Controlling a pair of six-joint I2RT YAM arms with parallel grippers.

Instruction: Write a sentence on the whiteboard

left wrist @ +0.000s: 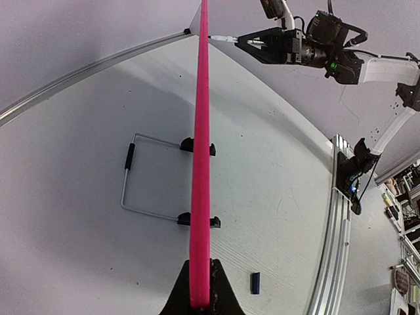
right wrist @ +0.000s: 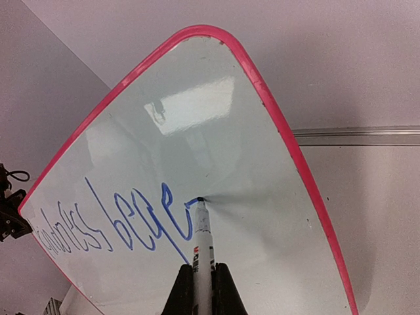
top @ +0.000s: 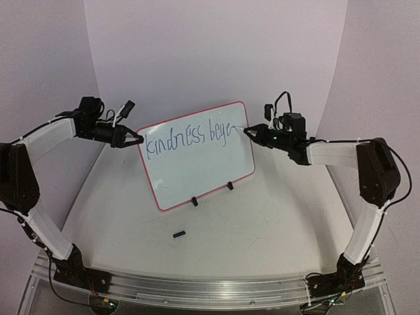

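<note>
The whiteboard (top: 197, 167), white with a red rim, stands tilted on two black feet mid-table. The sentence (top: 187, 136) in blue marker reads "kindness bege" in one line, also seen in the right wrist view (right wrist: 125, 220). My left gripper (top: 136, 140) is shut on the board's left rim, seen edge-on as a red strip (left wrist: 200, 197) between its fingers. My right gripper (top: 252, 133) is shut on a white marker pen (right wrist: 202, 246) whose tip touches the board just right of the last letter.
A small dark marker cap (top: 179, 233) lies on the table in front of the board, also in the left wrist view (left wrist: 255, 282). A wire stand (left wrist: 141, 190) props the board from behind. A metal rail (top: 203, 285) runs along the near edge.
</note>
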